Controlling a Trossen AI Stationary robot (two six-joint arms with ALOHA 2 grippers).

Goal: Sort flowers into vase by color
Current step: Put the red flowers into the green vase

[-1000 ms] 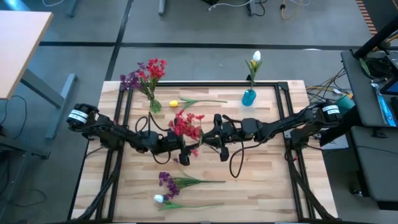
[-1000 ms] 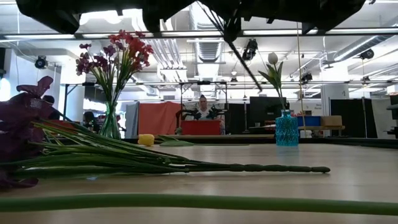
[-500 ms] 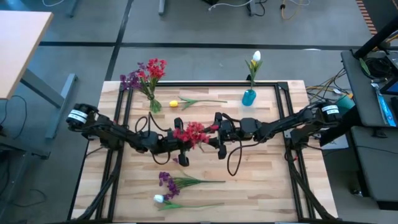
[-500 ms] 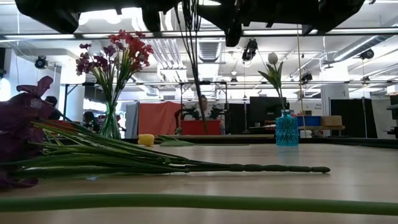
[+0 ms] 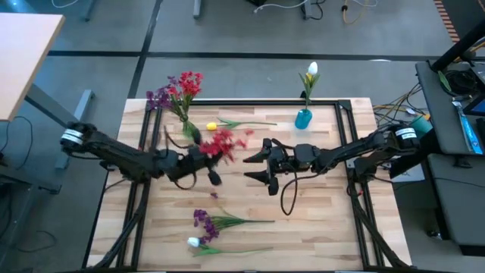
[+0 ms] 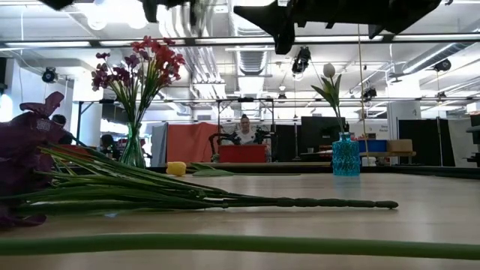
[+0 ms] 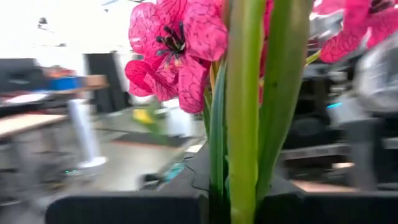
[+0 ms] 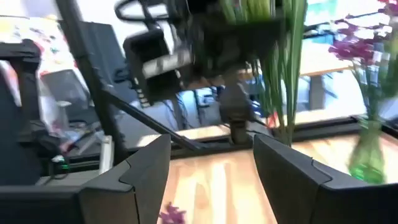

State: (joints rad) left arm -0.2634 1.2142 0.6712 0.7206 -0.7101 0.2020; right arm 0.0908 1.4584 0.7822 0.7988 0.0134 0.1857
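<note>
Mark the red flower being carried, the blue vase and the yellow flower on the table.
red flower (image 5: 220, 142), high view, red head.
blue vase (image 5: 303, 118), high view, its body.
yellow flower (image 5: 211, 127), high view, yellow head.

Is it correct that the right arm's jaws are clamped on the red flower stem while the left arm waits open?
No, the arms are swapped. The left gripper is shut on the red flower stem, as the left wrist view shows. The right gripper stands open and empty in the high view.
</note>
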